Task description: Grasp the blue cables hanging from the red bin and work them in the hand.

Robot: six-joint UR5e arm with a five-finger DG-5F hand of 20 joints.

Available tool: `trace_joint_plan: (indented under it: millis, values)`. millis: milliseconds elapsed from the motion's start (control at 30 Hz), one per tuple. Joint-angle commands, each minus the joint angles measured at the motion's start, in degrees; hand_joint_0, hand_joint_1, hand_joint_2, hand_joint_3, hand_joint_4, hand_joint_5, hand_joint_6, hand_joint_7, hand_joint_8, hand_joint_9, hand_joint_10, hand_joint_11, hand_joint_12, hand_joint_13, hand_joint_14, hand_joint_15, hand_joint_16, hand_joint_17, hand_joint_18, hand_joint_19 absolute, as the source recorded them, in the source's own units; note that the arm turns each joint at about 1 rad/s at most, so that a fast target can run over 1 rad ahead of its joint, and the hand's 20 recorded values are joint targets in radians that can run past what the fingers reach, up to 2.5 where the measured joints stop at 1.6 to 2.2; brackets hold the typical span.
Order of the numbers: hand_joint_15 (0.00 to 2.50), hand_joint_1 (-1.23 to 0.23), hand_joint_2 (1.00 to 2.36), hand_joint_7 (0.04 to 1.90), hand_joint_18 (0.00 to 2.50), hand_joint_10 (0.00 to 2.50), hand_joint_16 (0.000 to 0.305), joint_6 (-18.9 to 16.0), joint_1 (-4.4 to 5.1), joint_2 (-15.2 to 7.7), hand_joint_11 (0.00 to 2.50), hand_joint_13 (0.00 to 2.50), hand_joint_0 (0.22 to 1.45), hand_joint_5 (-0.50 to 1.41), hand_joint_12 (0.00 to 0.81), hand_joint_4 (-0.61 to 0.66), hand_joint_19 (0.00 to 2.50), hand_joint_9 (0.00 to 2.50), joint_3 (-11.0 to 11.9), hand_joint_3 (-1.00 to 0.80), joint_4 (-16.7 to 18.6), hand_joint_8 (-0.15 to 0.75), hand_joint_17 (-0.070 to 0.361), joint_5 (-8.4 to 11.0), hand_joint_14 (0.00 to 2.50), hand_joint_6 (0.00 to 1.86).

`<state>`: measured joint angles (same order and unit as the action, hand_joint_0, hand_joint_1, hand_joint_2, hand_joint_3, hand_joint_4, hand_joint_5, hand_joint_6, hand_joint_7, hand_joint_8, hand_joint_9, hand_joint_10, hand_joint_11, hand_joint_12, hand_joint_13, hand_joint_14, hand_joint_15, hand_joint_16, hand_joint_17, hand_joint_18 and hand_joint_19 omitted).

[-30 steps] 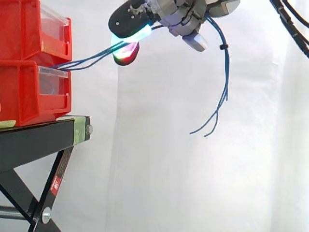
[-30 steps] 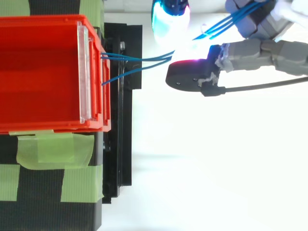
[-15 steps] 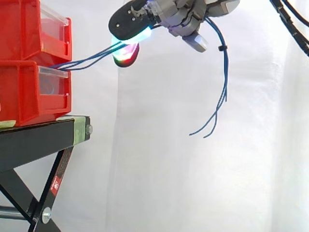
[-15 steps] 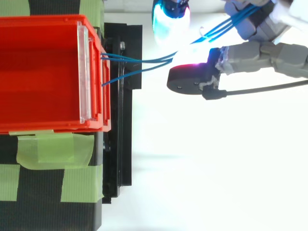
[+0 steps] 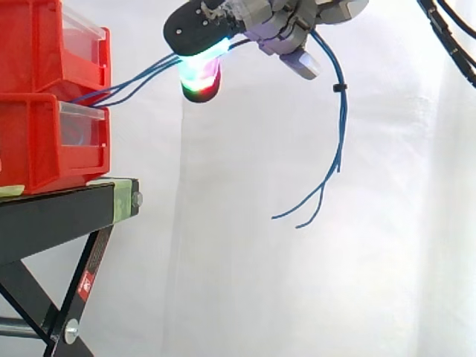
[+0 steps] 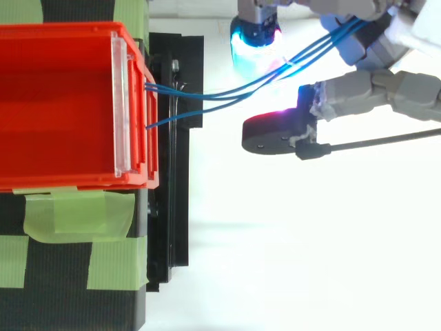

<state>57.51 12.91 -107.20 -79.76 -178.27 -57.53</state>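
Blue cables (image 5: 134, 80) leave the front of the lower red bin (image 5: 44, 141) and rise to my hand (image 5: 286, 26) at the top of the side view. The hand is shut on the cables, fingers curled round them. Past the hand, the cables hang down in a loose bundle (image 5: 340, 119) held by a small black tie, and their free ends curl left. From above, the cables (image 6: 220, 96) stretch from the red bin (image 6: 62, 103) to my hand (image 6: 375, 86), passing between a cyan-glowing fingertip (image 6: 255, 38) and a dark pad (image 6: 269, 134).
Two red bins are stacked on a black stand (image 5: 67, 212) marked with green tape (image 6: 76, 214). A white curtain hangs behind. Open air lies right of the stand, under the hand.
The hanging cable ends have swung left and lower. The cyan fingertip has shifted right and toward the cables in the top view, and in the side view the glowing pads now point downward.
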Motion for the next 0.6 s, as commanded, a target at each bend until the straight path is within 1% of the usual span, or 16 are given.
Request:
trace_joint_plan:
  millis: [0, 200, 433, 567]
  values:
    - [2.01, -0.66, 1.02, 1.38, 2.50, 2.50, 0.244, 0.0, 0.01, 0.0, 2.50, 2.09, 0.90, 0.25, 0.771, 0.29, 0.76, 1.74, 0.0, -0.58, 0.0, 0.519, 0.183, -0.04, 2.50, 0.30]
    - [2.01, -0.63, 1.02, 1.36, 2.50, 2.50, 0.244, 0.0, 0.10, 0.0, 2.50, 2.09, 0.88, 0.25, 0.771, 0.29, 0.76, 1.74, 0.0, -0.62, 0.0, 0.519, 0.183, -0.13, 2.50, 0.33]
    - [2.01, -0.60, 1.01, 1.38, 2.50, 2.50, 0.244, 0.3, 0.01, 0.0, 2.50, 2.09, 0.86, 0.25, 0.771, 0.29, 0.76, 1.74, 0.0, -0.67, 0.8, 0.519, 0.183, -0.22, 2.50, 0.30]
    - [2.01, -0.60, 1.01, 1.38, 2.50, 2.50, 0.244, 1.1, -0.17, 0.0, 2.50, 2.09, 0.85, 0.25, 0.771, 0.29, 0.76, 1.74, 0.0, -0.69, 3.3, 0.519, 0.183, -0.22, 2.50, 0.29]
